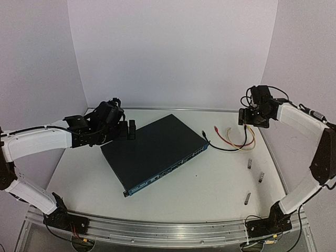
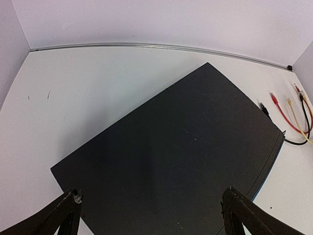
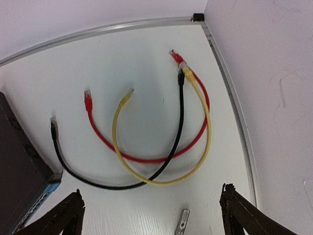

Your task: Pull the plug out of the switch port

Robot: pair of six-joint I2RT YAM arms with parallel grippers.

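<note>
The dark blue-black switch point(image 1: 152, 149) lies flat and skewed mid-table, its socket row point(image 1: 168, 170) on the near-right face. A black cable point(image 3: 171, 142) curls on the table; one plug point(image 3: 53, 125) rests beside the switch corner point(image 3: 19, 166), outside any port. Red point(image 3: 146, 159) and yellow point(image 3: 161, 181) cables lie looped over it, all ends loose. My left gripper point(image 2: 154, 205) is open, hovering over the switch top point(image 2: 171, 161) at its far-left edge point(image 1: 131, 130). My right gripper point(image 3: 151, 198) hangs open and empty above the cables point(image 1: 252, 116).
Three small metal clips point(image 1: 250, 163) point(image 1: 260, 177) point(image 1: 247, 198) lie on the right side of the table; one shows between my right fingers point(image 3: 182, 223). White walls close in the table at back, left and right, with a metal strip point(image 2: 146, 45) along the back edge.
</note>
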